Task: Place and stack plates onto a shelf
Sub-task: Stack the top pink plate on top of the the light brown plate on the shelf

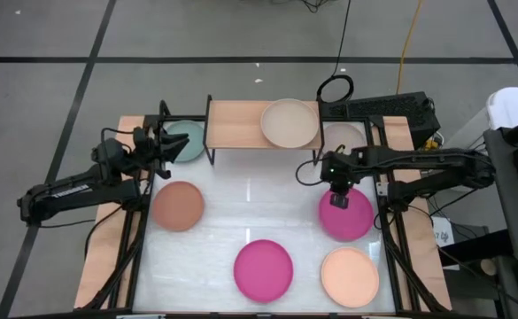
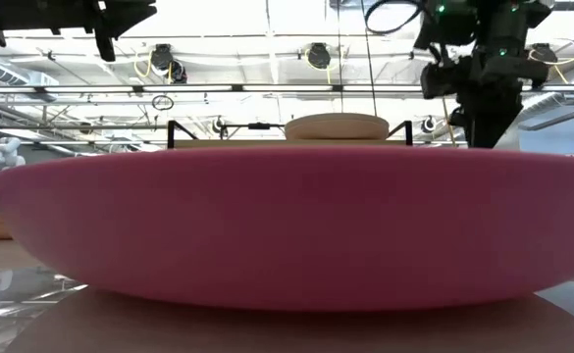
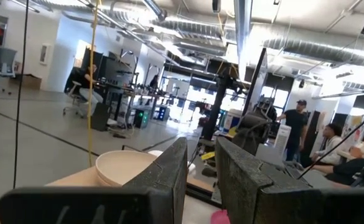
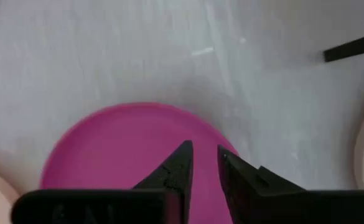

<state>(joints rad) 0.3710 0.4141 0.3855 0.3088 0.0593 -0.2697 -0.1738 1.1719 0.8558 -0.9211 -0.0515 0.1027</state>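
The right gripper (image 1: 339,200) is hanging over the far edge of the magenta plate (image 1: 347,215) on the right side of the white table (image 1: 241,199), pointing straight down at it. In the right wrist view its two dark fingers (image 4: 177,169) are sitting close together with only a slim gap between them, gripping nothing, the plate (image 4: 129,149) lying flat beneath them; whether the tips are touching the plate I cannot tell.

Over on the left, the left gripper (image 1: 172,146) is waiting above the table's far left corner, just beside the teal plate (image 1: 188,140). Its fingers (image 3: 169,171) are also standing narrowly apart and empty, looking level across the room.

The shelf (image 1: 241,124) is standing at the far edge of the table, and a beige plate (image 1: 289,123) is resting on the right half of its light-wood top, with the left half bare. Another pale plate (image 1: 345,136) is lying on the table just to the right of the shelf.

The other plates are spread over the table: a terracotta brown plate (image 1: 178,206) on the left, a bright pink plate (image 1: 263,269) at the near middle, filling the low view (image 2: 287,230), and a peach plate (image 1: 350,276) at the near right, just beside the magenta one
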